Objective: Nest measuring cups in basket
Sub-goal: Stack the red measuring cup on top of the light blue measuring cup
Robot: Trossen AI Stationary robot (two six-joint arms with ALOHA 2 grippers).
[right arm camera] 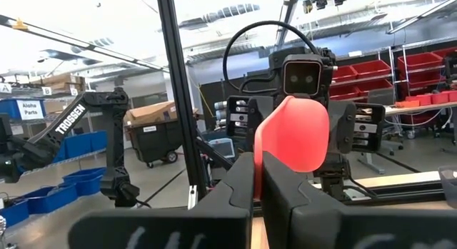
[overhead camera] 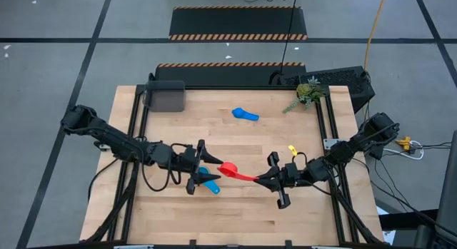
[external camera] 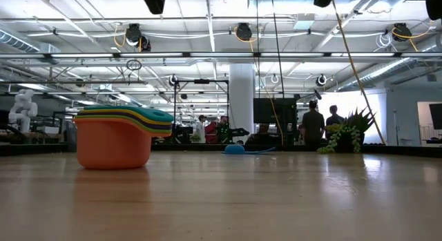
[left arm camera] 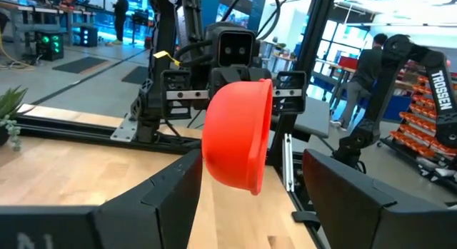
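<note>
Mid-table, the two arms meet head on. The right pincer is clamped tight on the flat handle of the red cup, holding it off the table with the bowl pointing to nine o'clock. The left pincer faces it from the nine o'clock side, its fingers spread wide with nothing between them, the red bowl just in front. A light blue cup sits on a stack of cups under the left pincer. A second blue cup lies alone toward twelve o'clock. The dark grey basket stands at the table's eleven o'clock corner, well apart from both arms. In the low view a stack of cups shows, orange lowest.
</note>
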